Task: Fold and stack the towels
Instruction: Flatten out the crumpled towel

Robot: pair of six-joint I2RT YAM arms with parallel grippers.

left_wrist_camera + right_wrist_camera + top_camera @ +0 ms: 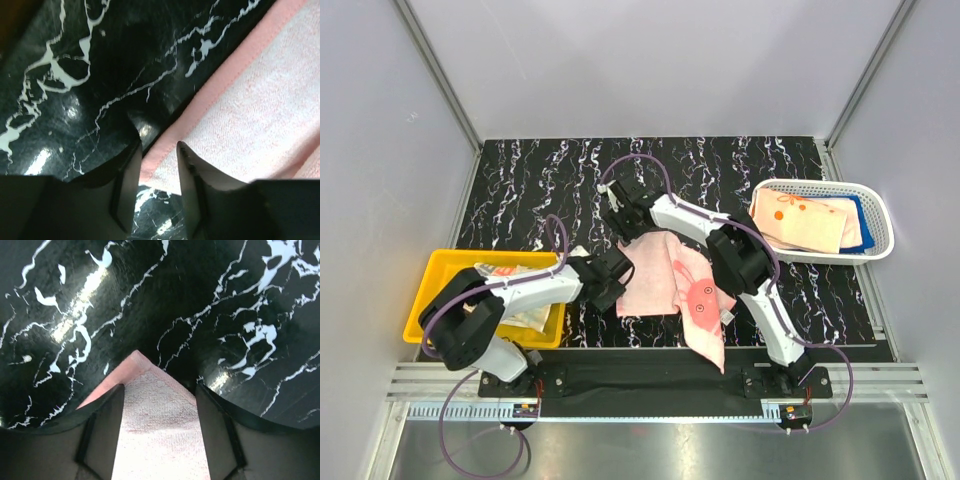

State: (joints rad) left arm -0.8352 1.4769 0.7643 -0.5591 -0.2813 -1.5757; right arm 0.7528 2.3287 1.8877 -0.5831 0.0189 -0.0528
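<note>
A pale pink towel [655, 272] lies spread on the black marble table. Its right part has a salmon-pink rabbit print and hangs past the front edge. My left gripper [617, 280] is at the pale towel's left edge. In the left wrist view it [157, 145] is open and straddles the pink hem [220, 85], one finger on the table and one on the cloth. My right gripper [618, 215] is at the far left corner. In the right wrist view it [159, 390] stands open with the towel corner [150, 385] between its fingers.
A white mesh basket [880, 215] at the right holds folded towels [805, 222], beige-orange on top and blue beneath. A yellow bin [440, 270] at the left holds another crumpled towel [515, 290]. Grey walls surround the table.
</note>
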